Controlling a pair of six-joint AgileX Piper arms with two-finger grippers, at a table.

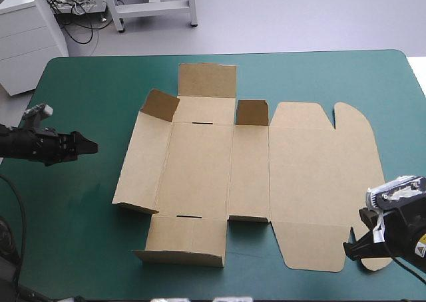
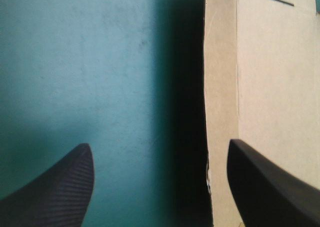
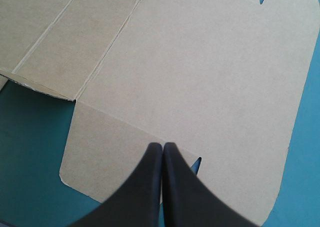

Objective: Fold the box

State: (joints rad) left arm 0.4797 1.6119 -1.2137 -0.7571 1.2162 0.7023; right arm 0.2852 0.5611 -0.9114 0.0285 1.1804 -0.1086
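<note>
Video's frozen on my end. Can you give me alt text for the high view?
A flat cut sheet of brown board, the box, lies unfolded mid-table on the teal-green cover, several flaps tilted up. The left gripper hovers off its left edge; the right gripper is at its near right corner.

Surface: wide table with a teal-green cover and rounded corners, in front of me | On it: box, a cut sheet of brown cardboard, near the middle | Lie: mostly flat, two small far flaps standing up, rounded lid panel towards my right
</note>
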